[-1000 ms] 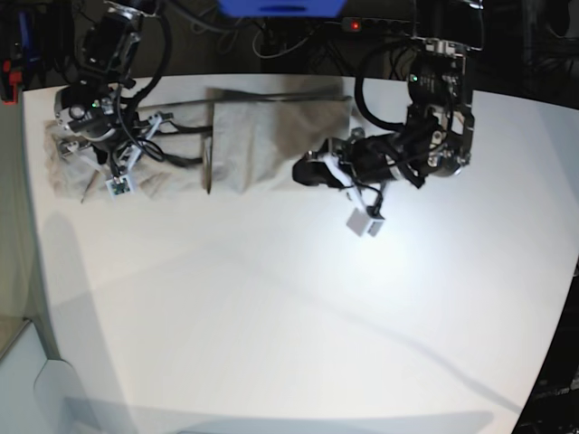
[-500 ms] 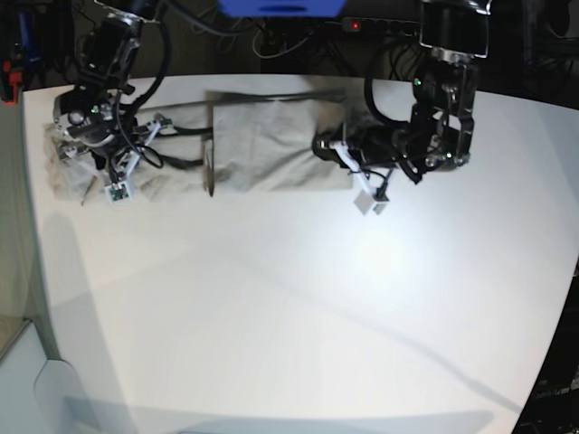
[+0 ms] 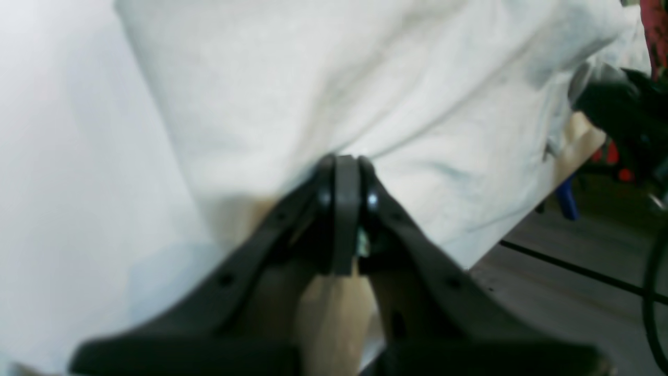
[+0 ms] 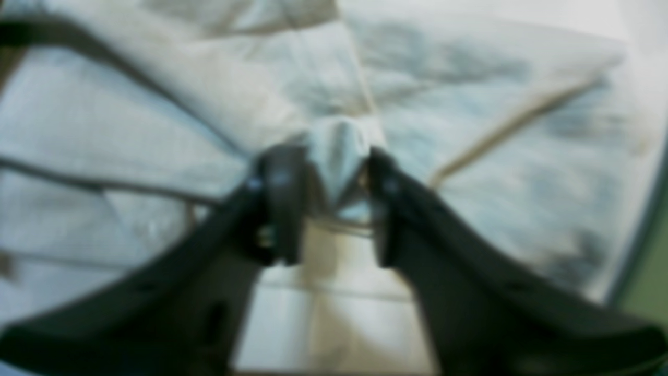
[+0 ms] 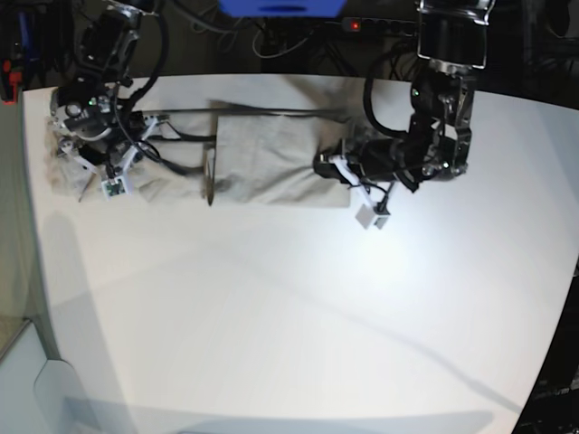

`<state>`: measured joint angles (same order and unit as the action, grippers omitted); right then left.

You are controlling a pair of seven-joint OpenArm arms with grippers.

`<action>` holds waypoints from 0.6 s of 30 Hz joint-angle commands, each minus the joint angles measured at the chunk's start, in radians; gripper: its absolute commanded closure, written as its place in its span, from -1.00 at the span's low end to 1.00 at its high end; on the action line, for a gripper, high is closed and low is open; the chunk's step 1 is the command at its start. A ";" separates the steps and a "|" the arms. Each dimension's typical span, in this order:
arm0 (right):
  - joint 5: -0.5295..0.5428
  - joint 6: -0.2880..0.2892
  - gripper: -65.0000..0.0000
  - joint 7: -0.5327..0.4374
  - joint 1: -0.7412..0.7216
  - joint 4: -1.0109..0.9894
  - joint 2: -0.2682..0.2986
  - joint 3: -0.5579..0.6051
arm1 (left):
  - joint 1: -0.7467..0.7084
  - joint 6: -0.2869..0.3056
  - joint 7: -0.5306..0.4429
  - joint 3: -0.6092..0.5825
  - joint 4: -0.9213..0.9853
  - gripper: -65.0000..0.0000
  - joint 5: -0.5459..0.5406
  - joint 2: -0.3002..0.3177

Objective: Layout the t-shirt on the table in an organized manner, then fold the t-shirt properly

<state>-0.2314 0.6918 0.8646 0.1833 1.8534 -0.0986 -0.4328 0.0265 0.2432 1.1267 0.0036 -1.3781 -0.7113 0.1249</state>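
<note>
**Shirt stretched along the far edge of the counter**

The t-shirt (image 5: 271, 163) lies in a long band near the far edge of the counter (image 5: 289, 307), running from the far left corner toward the middle. A dark fold line crosses it partway along.

My left fingers (image 3: 342, 172) are pressed tight together on the edge of the cloth, pinching it at the end of the band nearer the middle of the counter; the fabric puckers away from the pinch in soft creases. In the base view that hand (image 5: 336, 165) sits low against the shirt's end.

My right fingers (image 4: 323, 172) stand apart over the crumpled end by the far left corner. A small peak of cloth rises between them. The view is blurred, so I cannot tell whether the pads touch it. In the base view that hand (image 5: 86, 136) sits over the bunched cloth.
</note>
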 commanded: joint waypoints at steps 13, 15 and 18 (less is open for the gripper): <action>0.002 0.006 -0.34 0.244 -0.155 0.091 0.055 -0.123 | 0.080 -0.012 0.002 0.002 0.003 0.98 0.069 0.043; 0.004 0.006 -0.34 0.284 -0.187 0.058 0.064 -0.131 | 0.080 -0.012 0.002 0.003 0.003 0.98 0.069 0.054; 0.000 0.006 -0.34 0.299 -0.221 -0.008 0.069 -0.136 | 0.080 -0.012 0.002 0.006 0.003 0.98 0.068 0.075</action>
<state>-0.2310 0.6918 1.1675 -0.0250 1.8305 -0.0383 -0.5667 0.0944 0.2390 1.1248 0.0059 -1.3640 -0.6651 0.1940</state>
